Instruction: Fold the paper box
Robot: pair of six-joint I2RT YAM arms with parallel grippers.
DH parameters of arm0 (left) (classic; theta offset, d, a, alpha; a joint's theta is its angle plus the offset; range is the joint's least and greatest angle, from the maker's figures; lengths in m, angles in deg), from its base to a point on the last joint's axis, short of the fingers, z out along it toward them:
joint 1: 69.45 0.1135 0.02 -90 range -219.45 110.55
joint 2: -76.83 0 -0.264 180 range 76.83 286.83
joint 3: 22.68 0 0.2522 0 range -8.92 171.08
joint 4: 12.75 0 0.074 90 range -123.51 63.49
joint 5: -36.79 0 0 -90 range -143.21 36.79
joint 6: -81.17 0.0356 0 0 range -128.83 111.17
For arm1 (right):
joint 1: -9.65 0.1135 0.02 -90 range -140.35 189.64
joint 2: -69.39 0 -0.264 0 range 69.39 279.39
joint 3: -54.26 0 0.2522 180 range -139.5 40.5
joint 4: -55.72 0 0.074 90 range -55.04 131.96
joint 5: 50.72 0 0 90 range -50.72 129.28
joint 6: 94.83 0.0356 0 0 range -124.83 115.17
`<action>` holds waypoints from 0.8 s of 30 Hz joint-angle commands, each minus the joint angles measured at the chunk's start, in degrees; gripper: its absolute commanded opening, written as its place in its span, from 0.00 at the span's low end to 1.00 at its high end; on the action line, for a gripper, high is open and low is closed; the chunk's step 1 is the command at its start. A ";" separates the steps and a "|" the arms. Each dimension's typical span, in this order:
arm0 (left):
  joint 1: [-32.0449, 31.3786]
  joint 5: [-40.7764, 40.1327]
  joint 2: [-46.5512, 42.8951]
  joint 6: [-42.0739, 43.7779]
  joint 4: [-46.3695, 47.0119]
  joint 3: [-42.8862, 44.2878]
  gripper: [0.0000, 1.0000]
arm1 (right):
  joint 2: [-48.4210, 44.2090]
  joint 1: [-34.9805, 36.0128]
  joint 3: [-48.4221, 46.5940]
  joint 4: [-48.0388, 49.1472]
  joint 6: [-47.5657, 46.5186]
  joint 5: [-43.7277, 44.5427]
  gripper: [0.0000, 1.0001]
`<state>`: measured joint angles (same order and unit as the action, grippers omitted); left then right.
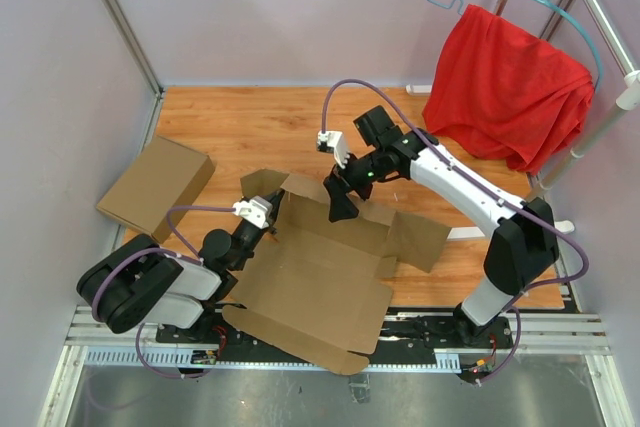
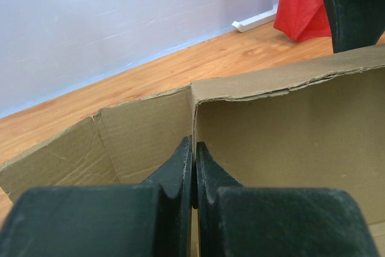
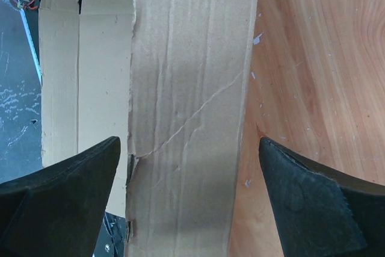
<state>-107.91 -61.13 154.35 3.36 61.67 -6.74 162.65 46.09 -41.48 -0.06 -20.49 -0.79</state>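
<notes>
On wooden table (image 1: 250, 117), left claw (image 2: 194, 151) pinching paper box (image 1: 320, 287) wall, right claw (image 1: 340, 211) spread wide over it

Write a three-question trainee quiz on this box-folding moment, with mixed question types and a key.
1. True or false: the right gripper is clamped shut on the red cloth.
2. What does the left gripper pinch? A) a raised wall of the paper box; B) a hanger; C) a cable.
3. In the top view, on which side of the paper box does the closed tan box lie?
Key: 1 false, it is open with a box wall between its fingers; 2 A; 3 its left.
</notes>
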 commanded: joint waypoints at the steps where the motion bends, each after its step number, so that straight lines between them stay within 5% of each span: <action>1: -0.48 -1.15 -0.61 1.43 17.10 -0.04 0.02 | 1.68 -0.32 -0.46 -0.42 0.24 -1.51 0.99; 7: -0.48 -1.74 0.01 1.26 17.05 0.26 0.02 | 2.13 -0.32 -0.47 -0.62 0.20 -0.93 0.95; 16: -0.48 -2.18 1.22 0.87 17.02 0.89 0.02 | 3.13 -0.32 -1.41 -1.83 0.29 -0.25 0.72; 24: -0.48 -3.56 1.77 0.20 17.02 1.60 0.07 | 3.34 -0.32 -1.87 -2.37 0.54 1.57 0.63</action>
<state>-107.91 -62.80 155.55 3.34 61.69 -6.26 165.62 46.09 -41.52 -0.67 -20.01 -0.58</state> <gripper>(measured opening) 0.057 0.659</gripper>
